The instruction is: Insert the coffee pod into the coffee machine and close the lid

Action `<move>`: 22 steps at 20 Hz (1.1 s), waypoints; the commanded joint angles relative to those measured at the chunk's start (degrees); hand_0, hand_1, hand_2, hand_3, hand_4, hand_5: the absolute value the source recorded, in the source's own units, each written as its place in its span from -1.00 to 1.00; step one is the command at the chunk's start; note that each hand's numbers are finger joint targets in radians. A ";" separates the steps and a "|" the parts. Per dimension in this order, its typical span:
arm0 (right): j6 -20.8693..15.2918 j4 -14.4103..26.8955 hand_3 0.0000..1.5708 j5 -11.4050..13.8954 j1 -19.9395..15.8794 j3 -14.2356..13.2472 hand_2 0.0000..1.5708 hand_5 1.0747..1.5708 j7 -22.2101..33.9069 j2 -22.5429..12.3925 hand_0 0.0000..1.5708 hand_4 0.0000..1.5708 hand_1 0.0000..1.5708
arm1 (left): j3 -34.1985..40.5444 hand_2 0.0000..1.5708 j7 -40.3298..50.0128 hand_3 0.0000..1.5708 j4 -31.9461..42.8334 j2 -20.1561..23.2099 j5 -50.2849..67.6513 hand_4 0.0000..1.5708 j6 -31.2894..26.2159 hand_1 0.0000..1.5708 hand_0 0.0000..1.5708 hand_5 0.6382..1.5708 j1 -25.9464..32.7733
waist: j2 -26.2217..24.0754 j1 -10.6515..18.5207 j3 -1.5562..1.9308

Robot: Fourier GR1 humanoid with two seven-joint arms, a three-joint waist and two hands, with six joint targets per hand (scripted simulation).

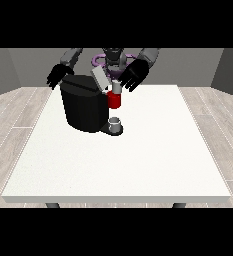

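Hand over the raised lid, pod visible

The hand at the view's right (pixel 134 75) holds the grey coffee pod at its fingers, just beside the raised grey lid (pixel 100 78) of the coffee machine (pixel 85 107), likely placed to lower the pod into the brew head. The hand at the view's left (pixel 58 75) is spread and bare, above the machine's back corner, perhaps to steady it. The coffee pod can be made out; it is still above the red brew head (pixel 115 100). The machine stands near the counter (pixel 138 160)'s far edge, a cup (pixel 115 123) on its tray.
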 commanded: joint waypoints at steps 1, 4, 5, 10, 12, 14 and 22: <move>-2.23 0.64 -1.00 0.59 0.44 0.05 -1.00 1.00 0.72 1.55 -1.00 -0.34 -1.00 | -0.91 0.67 0.89 0.56 0.21 -1.80 -0.45 -0.36 -1.57 0.63 0.63 1.00 0.13 | -1.01 1.59 0.01; 2.59 1.42 -1.00 -3.02 0.14 -3.54 -1.00 1.00 -0.81 -2.65 -1.00 -0.33 -1.00 | 0.01 0.69 1.45 0.56 0.11 -0.53 0.01 -0.35 -2.68 0.68 0.68 1.00 -1.43 | 0.12 0.59 0.02; -1.00 -0.46 -1.00 -0.41 0.47 -0.56 -1.00 1.00 -0.16 0.76 -1.00 -0.33 -1.00 | -0.26 0.66 -0.58 0.55 0.58 -0.40 -0.87 -0.35 -0.81 0.61 0.61 1.00 -0.61 | 1.17 0.36 0.00; -0.92 -2.96 -1.00 -0.30 0.05 0.45 -1.00 1.00 -0.56 1.31 -1.00 -0.36 -1.00 | 0.90 0.59 -2.04 0.50 1.47 0.71 -0.89 -0.36 0.21 0.51 0.51 1.00 -1.48 | 3.31 -1.17 -0.02; 0.74 -0.72 -1.00 -1.85 0.57 -1.13 -1.00 1.00 -1.60 0.26 -1.00 -0.35 -1.00 | 0.09 0.61 -0.17 0.52 0.87 -0.71 -1.33 -0.37 -0.67 0.51 0.51 1.00 -1.91 | 2.08 -0.15 0.01; 0.32 -2.23 -1.00 -1.43 1.11 -1.16 -1.00 1.00 1.28 -0.67 -1.00 -0.33 -1.00 | -0.29 0.62 0.19 0.53 1.38 -1.84 -1.77 -0.36 -0.06 0.53 0.53 1.00 -0.50 | 0.06 -0.57 -0.01; -2.29 -2.56 -1.00 0.37 1.20 0.49 -1.00 1.00 -0.47 1.45 -1.00 -0.43 -1.00 | 0.34 0.59 -0.94 0.51 2.15 0.33 -2.31 -0.37 -1.33 0.51 0.51 1.00 -1.90 | 1.89 0.28 -0.01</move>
